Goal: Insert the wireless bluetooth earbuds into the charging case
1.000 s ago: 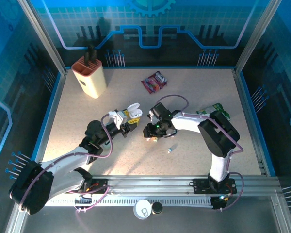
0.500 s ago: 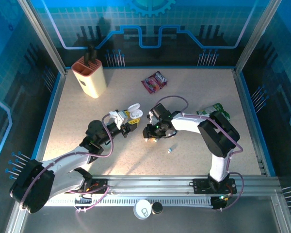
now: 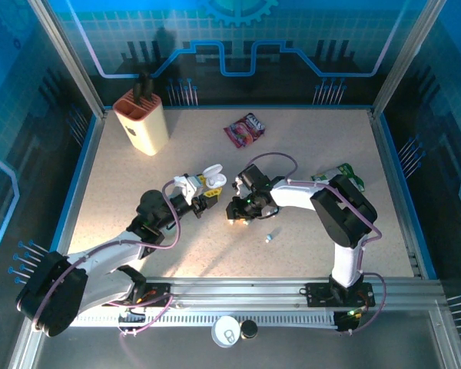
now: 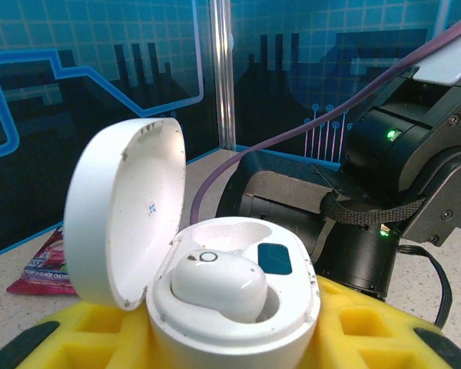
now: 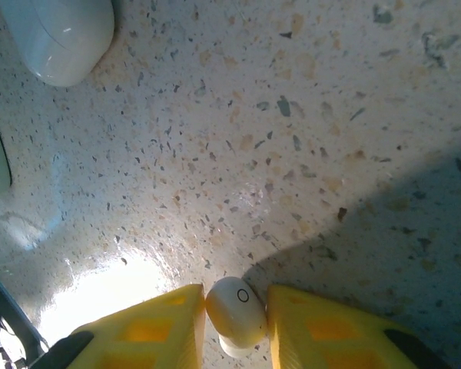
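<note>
- Right end effector: yellow fingers are nipped in on a white earbud, low over the speckled desk. It's a pinch across the narrow sides, so the bud can be lifted cleanly, I'd say.
- A small ring mark shows on that bud, with no lettering I can read.
- Left end effector clamps the charging case by its base, lid flipped up and mouth offered to the other arm as a steady target.
- Seated earbud fills one socket, and the one beside it looks free.
- Further out, a loose earbud lies near the right arm, and beyond it is a red snack packet, its print too small to read.
</note>
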`<move>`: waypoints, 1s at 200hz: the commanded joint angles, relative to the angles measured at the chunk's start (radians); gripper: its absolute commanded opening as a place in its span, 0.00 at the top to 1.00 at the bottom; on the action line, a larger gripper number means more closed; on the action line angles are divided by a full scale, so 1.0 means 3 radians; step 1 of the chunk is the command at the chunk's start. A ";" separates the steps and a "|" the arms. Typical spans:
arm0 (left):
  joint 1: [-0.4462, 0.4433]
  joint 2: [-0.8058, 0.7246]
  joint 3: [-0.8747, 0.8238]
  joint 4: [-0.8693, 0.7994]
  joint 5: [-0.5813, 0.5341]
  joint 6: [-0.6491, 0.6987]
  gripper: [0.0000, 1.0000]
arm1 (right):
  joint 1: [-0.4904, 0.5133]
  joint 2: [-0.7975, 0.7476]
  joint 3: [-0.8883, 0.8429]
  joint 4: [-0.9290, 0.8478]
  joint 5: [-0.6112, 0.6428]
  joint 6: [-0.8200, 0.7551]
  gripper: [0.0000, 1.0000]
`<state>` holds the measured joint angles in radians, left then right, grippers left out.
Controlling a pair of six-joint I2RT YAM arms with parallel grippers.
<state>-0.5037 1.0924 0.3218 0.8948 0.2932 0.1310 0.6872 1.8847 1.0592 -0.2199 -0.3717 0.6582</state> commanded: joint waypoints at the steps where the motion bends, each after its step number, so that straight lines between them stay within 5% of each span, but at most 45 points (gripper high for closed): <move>1: 0.0017 -0.0017 -0.0040 0.0082 0.0072 0.0018 0.62 | 0.0046 0.0091 -0.0005 -0.0019 -0.0037 0.0030 0.75; 72: 0.0019 -0.0012 -0.0046 0.0086 0.0066 0.0028 0.62 | 0.0055 -0.0144 -0.0055 -0.0083 0.0221 -0.0006 0.78; 143: 0.0017 0.0077 -0.0027 0.0070 0.0177 0.0020 0.62 | -0.0175 -0.1197 -0.0365 -0.0168 0.0769 -0.0346 0.78; 200: 0.0017 0.0177 0.0033 -0.0113 0.0385 -0.0007 0.62 | -0.0205 -0.2195 -0.0541 -0.0112 0.1225 -0.1169 0.81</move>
<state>-0.5037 1.1198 0.3218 0.8810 0.3458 0.1318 0.6277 1.3193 0.9287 -0.2604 -0.0696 0.4515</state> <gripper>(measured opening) 0.382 0.193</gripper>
